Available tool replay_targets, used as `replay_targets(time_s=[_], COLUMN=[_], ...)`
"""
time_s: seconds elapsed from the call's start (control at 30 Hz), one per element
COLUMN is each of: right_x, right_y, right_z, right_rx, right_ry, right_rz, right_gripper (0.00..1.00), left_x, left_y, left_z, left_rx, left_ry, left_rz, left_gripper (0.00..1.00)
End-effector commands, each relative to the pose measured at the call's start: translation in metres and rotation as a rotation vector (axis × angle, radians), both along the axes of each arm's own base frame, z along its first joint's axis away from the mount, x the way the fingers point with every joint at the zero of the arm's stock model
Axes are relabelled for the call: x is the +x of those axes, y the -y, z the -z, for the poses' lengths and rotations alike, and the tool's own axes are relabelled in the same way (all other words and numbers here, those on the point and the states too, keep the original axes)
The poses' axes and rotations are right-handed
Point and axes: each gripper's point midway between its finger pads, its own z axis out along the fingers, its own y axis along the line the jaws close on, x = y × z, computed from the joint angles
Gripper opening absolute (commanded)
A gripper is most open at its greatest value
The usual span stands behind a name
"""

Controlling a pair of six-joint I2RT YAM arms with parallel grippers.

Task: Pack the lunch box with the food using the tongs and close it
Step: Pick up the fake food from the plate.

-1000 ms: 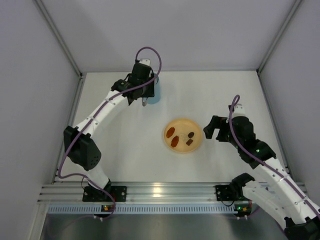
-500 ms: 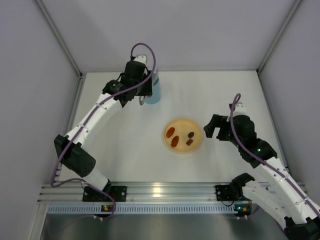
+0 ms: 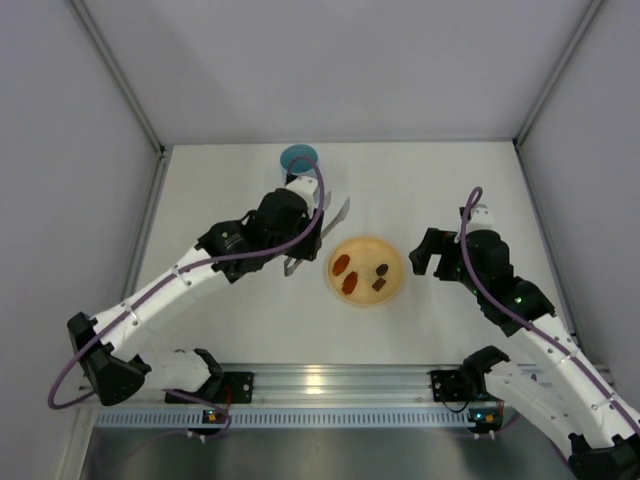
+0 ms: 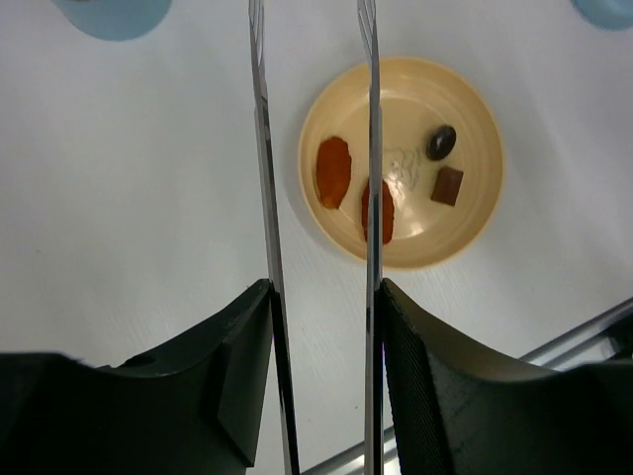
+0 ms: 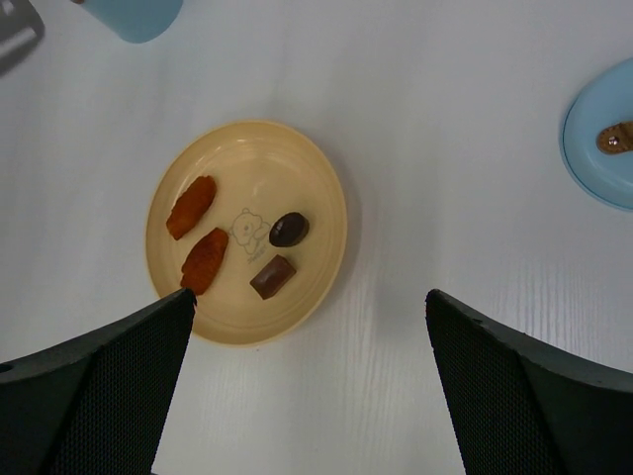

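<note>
Because your left wrist lies over them, the tongs [image 3: 341, 212] show from above only as a silvery tip past the left gripper [image 3: 303, 238] and a short stub behind it. Their long axis slants across the table [image 3: 450, 180], with the stub toward the near-left corner and the tips toward the far-right corner. From the left wrist you see the two slim arms rise almost parallel from between the fingers [image 4: 227, 346], apart, with nothing between them. The top of that frame cuts off their tips. The right-hand arm crosses in front of the plate [image 4: 475, 119] and one of the reddish-brown ovals [image 4: 379, 210]. Your left gripper is partly closed, pinching the tongs; how high they hang you cannot tell. Your right gripper [image 5: 309, 297] gapes wide and holds nothing, near the plate's right rim.

The lunch box [image 3: 299, 158] stands upright at the table's far edge, left of middle, mouth up; both wrist views crop it to a sliver. The food [image 5: 205, 260] lies on the plate near the table's middle: the two reddish-brown ovals, a dark round piece [image 5: 289, 229] and a brown square chunk [image 5: 272, 276]. A light blue disc [image 5: 593, 119] with a brown mark is cut off by the right wrist frame's edge. The plate bears a faint bear outline [image 5: 244, 226]; the lettering beneath it is too small to read.
</note>
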Motion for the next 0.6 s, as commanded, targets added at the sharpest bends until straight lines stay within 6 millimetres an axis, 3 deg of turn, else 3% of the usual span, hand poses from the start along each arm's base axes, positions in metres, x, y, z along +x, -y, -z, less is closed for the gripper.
replay_targets(time_s=[0.0,0.2,0.57], right_x=[-0.001,-0.002,-0.004], right_y=[-0.001,0.001,0.002], right_z=[-0.018,-0.011,-0.006], right_rx=[0.004,0.0,0.001], right_ry=[0.042,0.032,0.024], right_rz=[-0.004,0.0,0.004], right_gripper=[0.98,0.98,0.98], left_x=[-0.023,-0.059,-0.073], left_y=[0.005,0.018,0.062], left_z=[0.015,0.061,0.077], left_rx=[-0.005,0.049,0.003], left_ry=[-0.021,-0.086,-0.123], left_rz=[0.023,0.093,0.202], left_gripper=[0.5,0.5,0.51])
